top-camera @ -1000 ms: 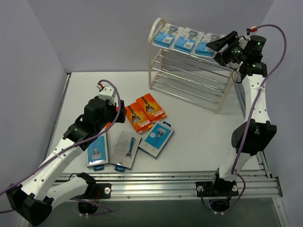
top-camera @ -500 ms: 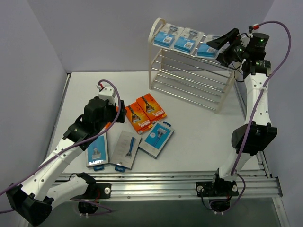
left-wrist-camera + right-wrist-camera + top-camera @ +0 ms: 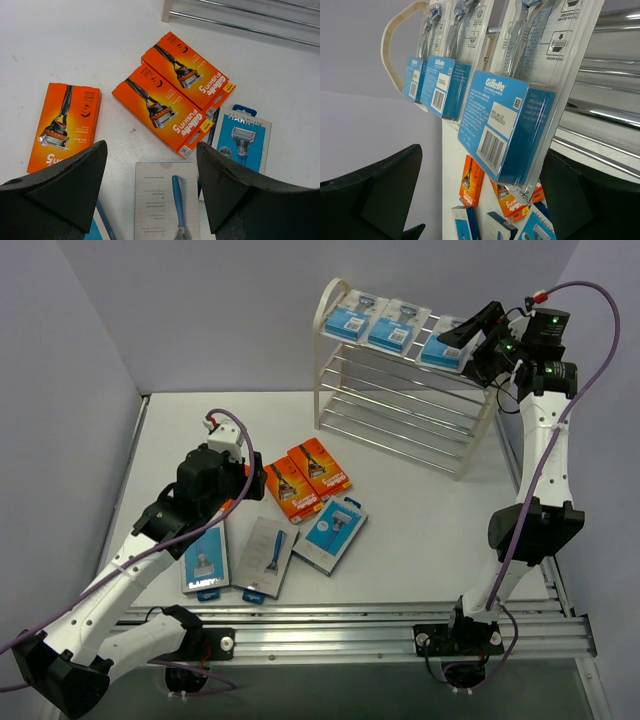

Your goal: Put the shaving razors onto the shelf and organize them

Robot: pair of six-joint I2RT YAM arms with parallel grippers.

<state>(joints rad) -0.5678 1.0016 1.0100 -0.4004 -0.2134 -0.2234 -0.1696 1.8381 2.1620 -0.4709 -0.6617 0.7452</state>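
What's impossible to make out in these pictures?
Top view: one orange box lies almost wholly under the left tool.
Top view: the right tool covers the top right corner of the shelf.
Left wrist view: the bottom edge cuts off the grey pack.
Right wrist view: the nearest pack hides much of the tiers; the rest are blurred.

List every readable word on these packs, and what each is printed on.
"Gillette FUSION5", "NEW": middle orange cardboard box, likewise the upper-right orange box.
"HARRY'S": blue-and-white cardboard box.
"Gillette SKINGUARD": nearest blue blister pack.
Barcode digits and fine print: too small to read.
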